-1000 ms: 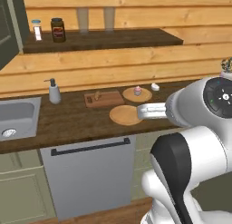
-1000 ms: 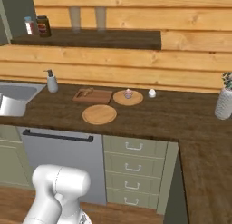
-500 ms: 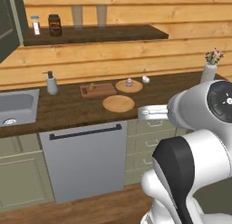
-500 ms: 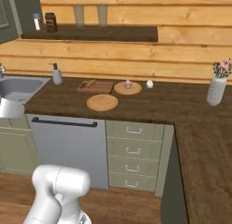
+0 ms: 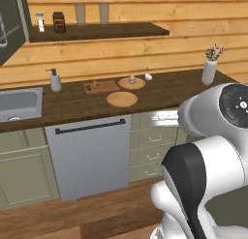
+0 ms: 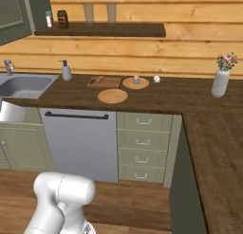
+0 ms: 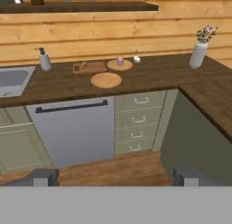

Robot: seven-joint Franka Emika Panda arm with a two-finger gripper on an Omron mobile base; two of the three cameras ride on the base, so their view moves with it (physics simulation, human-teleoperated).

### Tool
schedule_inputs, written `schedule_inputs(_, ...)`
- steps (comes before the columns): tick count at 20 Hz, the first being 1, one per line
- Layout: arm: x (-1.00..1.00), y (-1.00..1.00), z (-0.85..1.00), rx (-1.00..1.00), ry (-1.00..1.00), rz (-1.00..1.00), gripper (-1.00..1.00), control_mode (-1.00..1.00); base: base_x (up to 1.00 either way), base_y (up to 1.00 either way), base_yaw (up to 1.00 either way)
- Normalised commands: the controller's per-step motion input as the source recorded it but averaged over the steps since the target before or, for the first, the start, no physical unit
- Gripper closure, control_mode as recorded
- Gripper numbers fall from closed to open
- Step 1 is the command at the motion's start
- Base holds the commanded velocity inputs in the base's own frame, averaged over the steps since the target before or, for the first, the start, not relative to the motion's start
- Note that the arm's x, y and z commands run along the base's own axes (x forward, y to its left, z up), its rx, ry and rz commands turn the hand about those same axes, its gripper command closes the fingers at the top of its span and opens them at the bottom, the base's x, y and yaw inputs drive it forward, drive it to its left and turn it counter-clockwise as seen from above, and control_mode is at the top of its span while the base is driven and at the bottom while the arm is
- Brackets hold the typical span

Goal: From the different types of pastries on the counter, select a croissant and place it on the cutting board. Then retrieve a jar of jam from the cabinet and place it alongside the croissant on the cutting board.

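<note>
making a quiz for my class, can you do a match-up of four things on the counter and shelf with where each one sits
Things:
1. croissant
2. cupcake
3. soap dispenser
4. dark brown jar

Places:
A. on the wall shelf
B. beside the sink
C. on the cutting board
D. on the farther round plate

Pairs: 1-C, 2-D, 3-B, 4-A

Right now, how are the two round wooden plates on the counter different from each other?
The back plate carries a pink-frosted cupcake; the front plate carries nothing. The back plate lies right of the cutting board, near the wall; the front plate lies nearer the counter's edge. Both are round, flat, light wood.
</note>
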Motion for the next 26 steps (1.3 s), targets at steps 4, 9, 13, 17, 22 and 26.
schedule_inputs(4,0.00,0.00,0.00,0.00,0.00,0.00,-1.00,1.00,-0.54,0.64,0.00)
schedule_inputs(9,0.00,0.00,0.00,0.00,0.00,0.00,-1.00,1.00,-0.52,0.80,0.00)
schedule_inputs(13,0.00,0.00,0.00,0.00,0.00,0.00,-1.00,1.00,-0.24,0.62,0.00)
schedule_inputs(17,0.00,0.00,0.00,0.00,0.00,0.00,-1.00,1.00,0.00,0.56,0.00)
schedule_inputs(22,0.00,0.00,0.00,0.00,0.00,0.00,-1.00,1.00,0.00,0.71,0.00)
schedule_inputs(26,0.00,0.00,0.00,0.00,0.00,0.00,-1.00,1.00,0.15,0.71,0.00)
